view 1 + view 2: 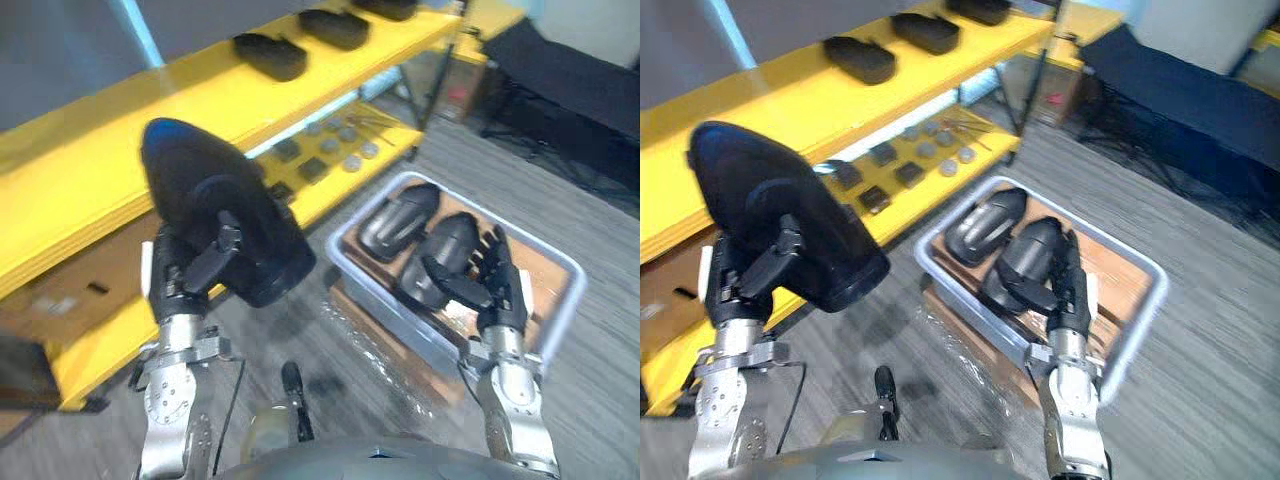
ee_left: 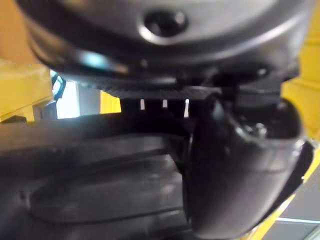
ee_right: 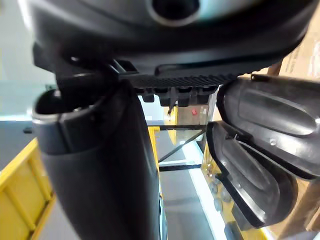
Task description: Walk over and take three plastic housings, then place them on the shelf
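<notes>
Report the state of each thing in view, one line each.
left hand: fingers shut on a housing, raised
held housing: gripped, in the air before the shelf
right hand: fingers straight, at the bin's housings
housings in the bin: lying loose, not taken
grey bin: on a cardboard box, partly filled
shelf: top board carries housings
shelf housings: lying flat in a row

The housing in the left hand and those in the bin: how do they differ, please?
The held housing is raised in the left hand; the bin housings lie in the grey bin. The held housing tilts steeply; the bin housings lie flatter. All are dark, rounded shells.
</notes>
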Tool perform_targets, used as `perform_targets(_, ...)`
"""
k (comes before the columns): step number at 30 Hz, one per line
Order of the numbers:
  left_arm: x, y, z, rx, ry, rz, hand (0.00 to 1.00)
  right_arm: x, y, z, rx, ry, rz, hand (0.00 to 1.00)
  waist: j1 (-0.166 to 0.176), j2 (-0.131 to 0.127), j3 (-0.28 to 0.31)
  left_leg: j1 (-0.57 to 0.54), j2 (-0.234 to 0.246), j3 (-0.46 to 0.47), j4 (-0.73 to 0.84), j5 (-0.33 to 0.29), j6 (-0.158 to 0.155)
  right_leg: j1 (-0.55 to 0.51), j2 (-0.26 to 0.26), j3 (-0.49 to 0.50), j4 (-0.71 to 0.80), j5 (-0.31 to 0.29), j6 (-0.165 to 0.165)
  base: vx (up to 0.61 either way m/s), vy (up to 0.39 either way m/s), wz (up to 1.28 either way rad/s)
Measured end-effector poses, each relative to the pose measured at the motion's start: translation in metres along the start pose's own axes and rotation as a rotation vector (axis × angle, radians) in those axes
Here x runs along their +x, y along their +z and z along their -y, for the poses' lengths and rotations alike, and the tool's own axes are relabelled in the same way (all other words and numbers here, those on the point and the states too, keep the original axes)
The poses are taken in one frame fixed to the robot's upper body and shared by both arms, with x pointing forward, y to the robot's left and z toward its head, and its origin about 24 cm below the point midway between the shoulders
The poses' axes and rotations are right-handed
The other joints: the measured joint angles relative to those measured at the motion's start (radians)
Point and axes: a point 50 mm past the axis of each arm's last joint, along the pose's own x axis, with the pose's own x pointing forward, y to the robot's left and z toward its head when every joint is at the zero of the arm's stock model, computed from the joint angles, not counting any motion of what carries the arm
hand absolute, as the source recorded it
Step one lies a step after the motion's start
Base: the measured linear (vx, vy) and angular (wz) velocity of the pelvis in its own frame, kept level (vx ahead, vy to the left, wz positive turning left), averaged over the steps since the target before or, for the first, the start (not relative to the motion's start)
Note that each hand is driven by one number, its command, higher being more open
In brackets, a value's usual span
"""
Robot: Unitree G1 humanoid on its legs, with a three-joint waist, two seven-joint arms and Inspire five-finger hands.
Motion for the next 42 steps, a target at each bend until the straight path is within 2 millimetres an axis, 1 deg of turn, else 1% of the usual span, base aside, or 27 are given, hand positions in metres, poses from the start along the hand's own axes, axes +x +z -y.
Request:
perform_targets(2,0.000,-0.002,-0.002,0.004,0.016,-0.008,0.00,0.005,0.003,0.000,-0.005,0.008,0.021,1.00,0.005,0.012,0.004,0.001,-0.015,0.002,-0.003,0.011,-0.015,-0.008,-0.015,0.036,0.017,-0.026,0.009,-0.02,0.064,0.25)
perform_targets(5,-0.002,-0.009,-0.009,0.019,0.053,-0.045,0.00,0.004,0.001,-0.003,0.002,0.028,0.024,1.00,0.004,0.027,0.004,0.021,-0.011,0.033,-0.004,0.012,-0.014,-0.011,-0.021,0.076,0.022,-0.024,0.010,-0.06,0.070,-0.27)
perform_targets(9,-0.002,-0.010,-0.008,0.019,0.045,-0.050,0.00,-0.004,-0.006,0.001,-0.001,0.021,-0.003,1.00,-0.005,0.022,0.012,0.018,0.003,0.069,0.006,0.010,-0.014,-0.038,-0.020,0.107,0.043,-0.026,0.008,-0.05,0.042,-0.25)
perform_targets(14,-0.004,-0.014,-0.004,0.014,0.032,-0.078,0.00,-0.003,-0.003,-0.009,0.013,0.066,0.026,1.00,0.001,0.020,0.047,-0.010,0.018,0.070,0.110,-0.044,-0.014,-0.053,-0.047,0.098,0.142,-0.083,0.008,-0.05,0.024,0.08)
perform_targets(15,-0.004,-0.014,-0.004,0.014,0.031,-0.080,0.00,-0.003,-0.002,-0.011,0.017,0.071,0.029,1.00,0.001,0.014,0.050,-0.019,0.017,0.076,0.122,-0.063,-0.019,-0.049,-0.052,0.081,0.140,-0.089,0.006,0.02,0.056,0.49)
perform_targets(16,-0.003,-0.013,-0.004,0.015,0.024,-0.078,0.00,-0.002,-0.002,-0.014,0.032,0.066,0.031,1.00,0.003,-0.001,0.058,-0.040,0.023,0.090,0.189,-0.106,0.010,-0.038,-0.072,0.058,0.137,-0.097,0.001,0.08,0.074,0.50)
perform_targets(17,-0.004,-0.013,-0.005,0.017,0.017,-0.079,0.00,-0.002,-0.002,-0.016,0.051,0.049,0.035,1.00,0.013,-0.002,0.059,-0.061,0.039,0.093,0.317,-0.154,0.039,-0.024,-0.077,0.045,0.142,-0.111,-0.001,0.12,0.091,0.42)
perform_targets(18,-0.003,-0.013,-0.006,0.021,0.014,-0.078,0.00,-0.002,-0.002,-0.017,0.060,0.040,0.035,1.00,0.017,-0.007,0.062,-0.063,0.038,0.095,0.355,-0.203,0.032,-0.011,-0.082,0.038,0.147,-0.122,-0.001,0.17,0.068,0.35)
perform_targets(19,-0.003,-0.013,-0.007,0.027,0.006,-0.077,0.00,-0.002,-0.002,-0.019,0.073,0.030,0.031,1.00,0.024,-0.022,0.063,-0.060,0.025,0.089,0.384,-0.253,0.004,0.012,-0.089,0.031,0.160,-0.142,-0.024,0.17,0.054,0.26)
perform_targets(20,-0.003,-0.012,-0.007,0.028,0.002,-0.075,0.00,-0.003,-0.002,-0.019,0.077,0.026,0.031,1.00,0.025,-0.024,0.055,-0.059,0.014,0.081,0.383,-0.266,-0.004,0.011,-0.098,0.037,0.193,-0.136,-0.027,0.24,0.072,0.74)
perform_targets(21,0.000,-0.011,-0.006,0.029,-0.003,-0.064,0.00,-0.001,0.000,-0.021,0.079,0.026,0.042,1.00,0.008,-0.025,0.056,-0.079,-0.007,0.037,0.371,-0.270,0.002,-0.082,-0.110,0.115,0.360,-0.069,-0.053,0.21,0.067,0.78)
perform_targets(22,0.001,-0.010,-0.006,0.037,-0.010,-0.056,0.00,-0.001,0.000,-0.021,0.085,0.022,0.042,1.00,0.001,-0.018,0.053,-0.075,-0.016,0.016,0.348,-0.264,0.008,-0.126,-0.111,0.161,0.438,-0.035,-0.057,0.33,0.076,1.11)
perform_targets(23,0.004,-0.008,-0.007,0.055,-0.023,-0.049,0.00,-0.002,-0.001,-0.024,0.103,0.012,0.038,1.00,-0.010,-0.035,0.059,-0.051,-0.033,-0.014,0.294,-0.244,0.012,-0.180,-0.104,0.232,0.520,-0.017,-0.063,0.27,0.032,0.84)
perform_targets(25,0.004,-0.009,-0.008,0.051,-0.005,-0.052,0.00,-0.003,0.000,-0.023,0.109,0.009,0.055,1.00,-0.018,-0.043,0.062,0.002,-0.058,-0.066,0.222,-0.228,0.023,-0.219,-0.077,0.273,0.479,-0.091,-0.079,0.28,-0.018,0.65)
perform_targets(26,0.004,-0.009,-0.009,0.046,0.004,-0.052,0.00,-0.003,0.003,-0.021,0.107,0.003,0.066,1.00,-0.023,-0.036,0.066,0.027,-0.063,-0.086,0.200,-0.229,0.016,-0.234,-0.069,0.277,0.458,-0.107,-0.103,0.30,-0.035,0.51)
perform_targets(27,0.006,-0.009,-0.007,0.041,0.003,-0.047,0.00,-0.006,0.007,-0.013,0.107,-0.020,0.093,1.00,-0.029,-0.015,0.073,0.067,-0.068,-0.125,0.170,-0.234,0.007,-0.279,-0.059,0.288,0.436,-0.120,-0.126,0.30,-0.044,0.66)
perform_targets(29,0.009,-0.007,-0.005,0.037,-0.013,-0.036,0.00,-0.014,0.015,-0.001,0.101,-0.062,0.137,1.00,-0.046,0.008,0.074,0.097,-0.065,-0.176,0.154,-0.243,-0.008,-0.376,-0.043,0.378,0.411,-0.107,-0.112,0.25,-0.054,0.79)
perform_targets(30,0.009,-0.007,-0.004,0.038,-0.017,-0.035,0.00,-0.018,0.017,0.004,0.093,-0.074,0.150,1.00,-0.062,0.013,0.077,0.109,-0.061,-0.202,0.153,-0.249,-0.017,-0.404,-0.027,0.445,0.375,-0.087,-0.080,0.23,-0.102,1.01)
perform_targets(31,0.007,-0.009,-0.004,0.037,-0.019,-0.045,0.00,-0.023,0.017,0.010,0.084,-0.088,0.148,1.00,-0.084,0.010,0.078,0.134,-0.050,-0.235,0.156,-0.257,-0.035,-0.409,0.004,0.524,0.317,-0.051,-0.027,0.37,-0.241,1.10)
perform_targets(32,0.004,-0.011,-0.004,0.036,-0.019,-0.061,0.00,-0.029,0.016,0.013,0.073,-0.096,0.142,1.00,-0.086,-0.004,0.070,0.154,-0.039,-0.265,0.171,-0.275,-0.066,-0.375,0.036,0.568,0.212,0.027,-0.040,0.38,-0.287,0.85)
perform_targets(33,0.004,-0.012,-0.003,0.036,-0.023,-0.063,0.00,-0.031,0.017,0.014,0.072,-0.097,0.143,1.00,-0.083,-0.019,0.062,0.153,-0.038,-0.275,0.191,-0.291,-0.082,-0.360,0.037,0.574,0.154,0.080,-0.047,0.41,-0.378,0.68)
perform_targets(34,0.004,-0.010,-0.002,0.044,-0.038,-0.061,0.00,-0.036,0.021,0.012,0.083,-0.096,0.157,1.00,-0.076,-0.068,0.043,0.144,-0.052,-0.288,0.238,-0.335,-0.110,-0.334,0.016,0.553,0.100,0.185,-0.032,0.33,-0.387,0.57)
perform_targets(35,0.003,-0.013,0.001,0.029,-0.038,-0.072,0.00,-0.034,0.027,0.011,0.081,-0.087,0.185,1.00,-0.075,-0.059,0.037,0.129,-0.025,-0.292,0.278,-0.373,-0.121,-0.313,0.022,0.514,0.094,0.147,-0.006,0.31,-0.378,0.75)
perform_targets(36,0.000,-0.017,0.008,0.004,-0.053,-0.096,0.00,-0.031,0.036,0.012,0.068,-0.075,0.223,1.00,-0.081,-0.029,0.020,0.113,0.044,-0.242,0.300,-0.384,-0.126,-0.301,0.049,0.467,0.074,0.140,-0.024,0.25,-0.317,0.59)
perform_targets(38,-0.002,-0.021,0.022,-0.030,-0.096,-0.116,0.00,-0.022,0.047,0.016,0.042,-0.061,0.278,1.00,-0.079,0.003,0.015,0.125,0.098,-0.200,0.271,-0.352,-0.167,-0.287,0.076,0.437,0.068,0.136,-0.032,0.22,-0.207,0.51)
perform_targets(39,-0.002,-0.022,0.026,-0.041,-0.117,-0.118,0.00,-0.017,0.054,0.018,0.045,-0.056,0.309,1.00,-0.077,0.012,0.016,0.148,0.106,-0.195,0.244,-0.333,-0.178,-0.274,0.086,0.432,0.068,0.131,-0.039,0.20,-0.121,0.37)
perform_targets(42,-0.001,-0.021,0.027,-0.041,-0.119,-0.114,0.00,-0.010,0.061,0.018,0.083,-0.059,0.350,1.00,-0.074,0.001,0.025,0.129,0.116,-0.203,0.376,-0.320,-0.162,-0.213,0.092,0.431,0.065,0.097,-0.064,0.16,-0.094,0.17)
